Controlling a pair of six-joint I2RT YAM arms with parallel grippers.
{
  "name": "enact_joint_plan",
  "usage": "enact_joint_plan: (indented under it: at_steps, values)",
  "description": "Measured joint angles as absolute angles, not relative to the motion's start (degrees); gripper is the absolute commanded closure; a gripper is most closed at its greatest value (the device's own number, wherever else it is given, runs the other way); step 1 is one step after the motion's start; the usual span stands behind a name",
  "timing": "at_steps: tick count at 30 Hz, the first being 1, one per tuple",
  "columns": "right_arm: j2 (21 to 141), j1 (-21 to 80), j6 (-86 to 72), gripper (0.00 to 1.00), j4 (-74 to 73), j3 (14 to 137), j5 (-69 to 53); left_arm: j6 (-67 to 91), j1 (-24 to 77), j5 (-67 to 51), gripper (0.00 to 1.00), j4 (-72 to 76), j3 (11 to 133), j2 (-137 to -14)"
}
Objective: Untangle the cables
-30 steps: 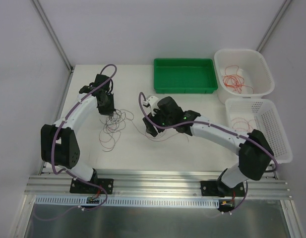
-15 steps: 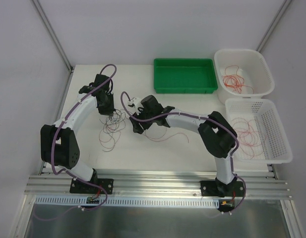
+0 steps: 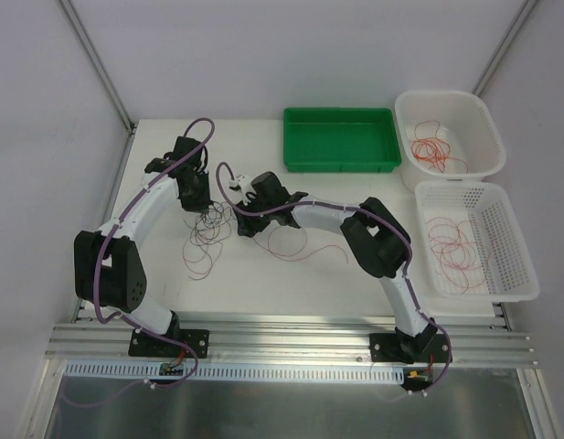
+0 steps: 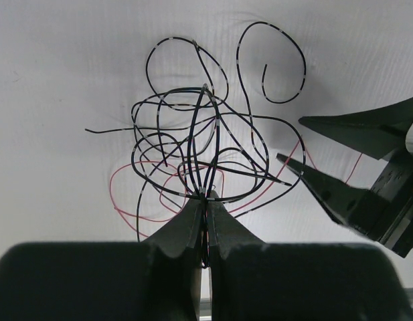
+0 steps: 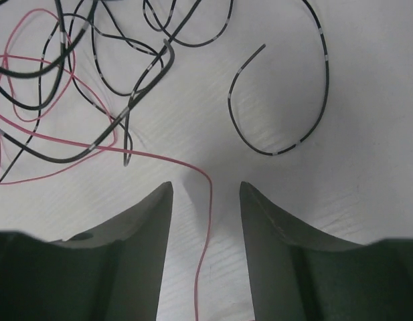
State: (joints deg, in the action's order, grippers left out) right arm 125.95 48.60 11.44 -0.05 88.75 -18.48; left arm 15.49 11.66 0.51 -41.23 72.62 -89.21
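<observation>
Right wrist: we are straddling one thin red wire (image 5: 209, 221) on the white tabletop (image 5: 367, 100) with our parted right gripper (image 5: 206, 192), our left gripper (image 4: 205, 198) clenching the tangled thin black cables (image 4: 197, 137); next likely needing a pinch and outward pull.

The left arm (image 3: 140, 206) is bent at the elbow and reached forward with the left gripper (image 4: 205, 200) pinched fully together, while the right arm (image 3: 323, 215) is stretched across towards it, the right gripper (image 5: 206, 190) held low with its jaws parted.
</observation>
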Motion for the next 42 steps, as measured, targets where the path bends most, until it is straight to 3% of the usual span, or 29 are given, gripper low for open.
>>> enact_joint_plan:
  at_steps: [1,3,4,5,11,22,32,42]
  values:
    - [126.2,48.5,11.3,0.73,0.3,88.8,-18.8,15.5,11.7,0.5,1.00,-41.2,72.6,-89.2]
    - [126.2,48.4,11.1,0.86,0.3,88.7,-19.1,15.5,11.7,0.5,1.00,-41.2,72.6,-89.2]
    - [126.2,48.3,11.1,0.98,0.4,88.6,-19.3,15.5,11.7,0.5,1.00,-41.2,72.6,-89.2]
    - [126.0,48.3,11.3,0.99,0.7,88.2,-19.4,15.4,11.7,0.5,1.00,-41.2,72.6,-89.2]
    - [117.9,48.2,11.9,0.99,-0.3,79.9,-19.6,15.4,11.7,0.9,1.00,-41.2,72.6,-89.2]
    - [85.3,48.2,14.9,0.99,-5.9,73.3,-16.1,15.3,11.7,4.1,1.00,-41.2,72.6,-89.2]
    - [63.6,48.1,14.4,0.99,-12.9,69.4,-6.7,14.7,11.7,6.4,1.00,-41.2,72.6,-90.7]
    - [49.9,47.2,11.0,0.99,-14.6,61.2,6.0,14.1,11.7,8.1,1.00,-41.3,72.6,-92.7]
